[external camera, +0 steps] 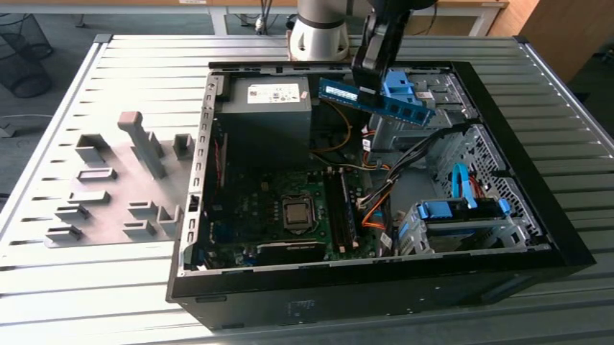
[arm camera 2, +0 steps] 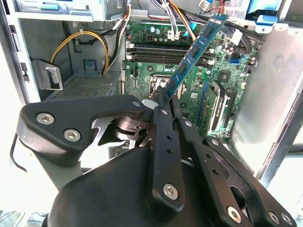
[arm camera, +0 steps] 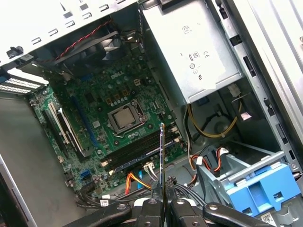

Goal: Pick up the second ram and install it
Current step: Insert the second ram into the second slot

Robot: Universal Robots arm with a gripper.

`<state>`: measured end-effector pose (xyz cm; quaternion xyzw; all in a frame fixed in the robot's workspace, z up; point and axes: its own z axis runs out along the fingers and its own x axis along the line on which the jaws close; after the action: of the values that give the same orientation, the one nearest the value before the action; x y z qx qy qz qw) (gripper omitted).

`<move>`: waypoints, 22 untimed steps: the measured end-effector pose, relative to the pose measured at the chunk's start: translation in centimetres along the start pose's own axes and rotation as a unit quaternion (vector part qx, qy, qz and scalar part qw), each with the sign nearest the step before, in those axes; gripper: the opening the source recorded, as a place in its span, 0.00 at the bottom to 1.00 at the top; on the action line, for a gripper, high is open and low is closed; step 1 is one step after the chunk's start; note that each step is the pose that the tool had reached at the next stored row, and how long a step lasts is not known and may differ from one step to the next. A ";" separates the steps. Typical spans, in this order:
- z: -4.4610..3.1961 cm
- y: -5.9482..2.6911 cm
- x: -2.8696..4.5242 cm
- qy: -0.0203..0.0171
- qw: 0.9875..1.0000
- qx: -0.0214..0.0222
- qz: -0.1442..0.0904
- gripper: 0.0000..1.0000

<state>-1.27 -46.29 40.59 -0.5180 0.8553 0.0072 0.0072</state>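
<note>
In the end effector (arm camera 2: 166, 98), second ram (arm camera 2: 195, 49)

A robotics lab or workshop. The counter (external camera: 96, 287) is a slatted aluminium plate, and the base of a robot arm (external camera: 318, 36) is mounted at its far edge. On it sit an open computer case (external camera: 384, 305) and a sheet of grey holder blocks (external camera: 125, 180) — fixtures for parts. The gripper (external camera: 364, 88) holds the second ram (external camera: 398, 106) in its jaws above the case. Beyond the counter's far corner stands a wire wastebasket (external camera: 21, 54) on the floor.
</note>
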 end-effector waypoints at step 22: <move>0.01 0.00 0.00 0.000 1.000 0.000 0.010 0.14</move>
<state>-1.27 -46.29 40.58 -0.5095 0.8604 0.0072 0.0072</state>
